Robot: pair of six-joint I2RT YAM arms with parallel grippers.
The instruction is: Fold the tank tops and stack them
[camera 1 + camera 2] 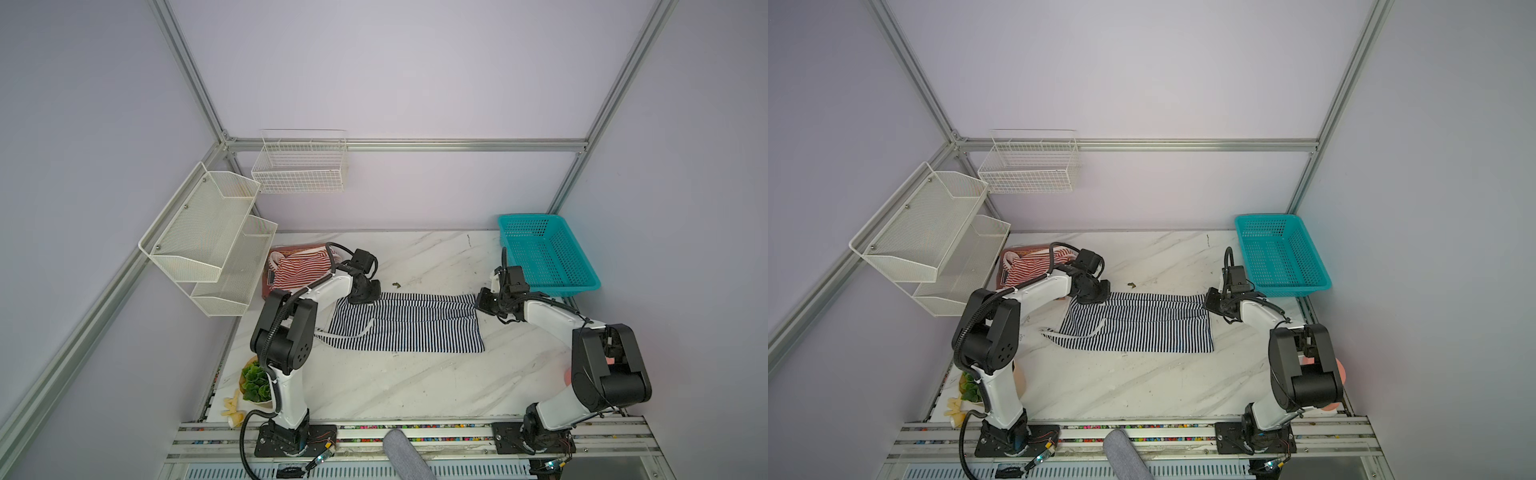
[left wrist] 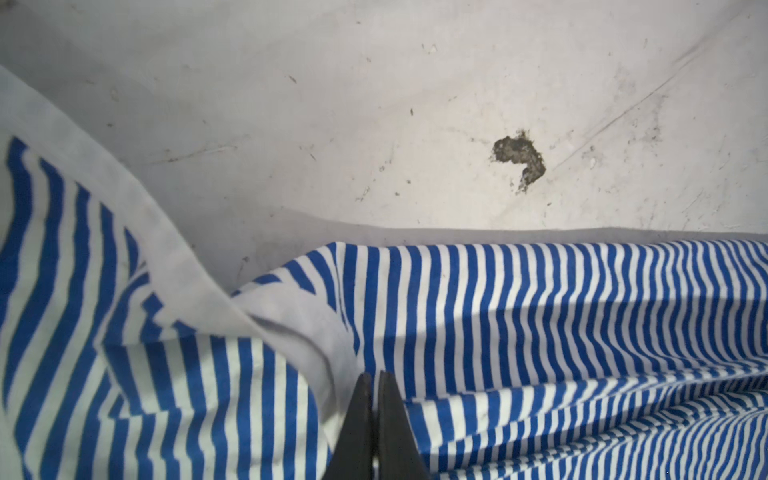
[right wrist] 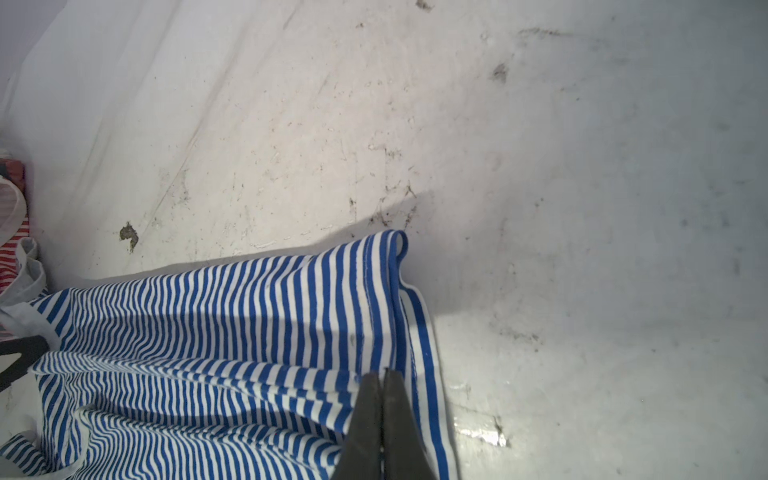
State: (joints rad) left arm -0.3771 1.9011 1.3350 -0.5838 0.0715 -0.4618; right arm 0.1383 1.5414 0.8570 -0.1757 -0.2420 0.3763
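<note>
The navy-and-white striped tank top (image 1: 407, 328) (image 1: 1138, 328) lies spread across the middle of the marble table, straps to the left. My left gripper (image 1: 365, 297) (image 2: 376, 374) is shut on its far left corner, next to the pale trim. At the far right corner my right gripper (image 1: 480, 303) (image 3: 382, 372) is shut on the hem. Folds in the cloth run toward both pairs of jaws. The red-and-white striped tank top (image 1: 299, 270) (image 1: 1032, 268) lies crumpled at the back left, behind my left arm.
A rust-red garment (image 1: 291, 250) lies under the red-striped top. A teal basket (image 1: 548, 253) stands at the back right. White mesh shelves (image 1: 208, 232) and a wire basket (image 1: 299, 166) hang at the left. A dirt spot (image 1: 397, 284) marks the table. A green plant (image 1: 255, 382) sits front left.
</note>
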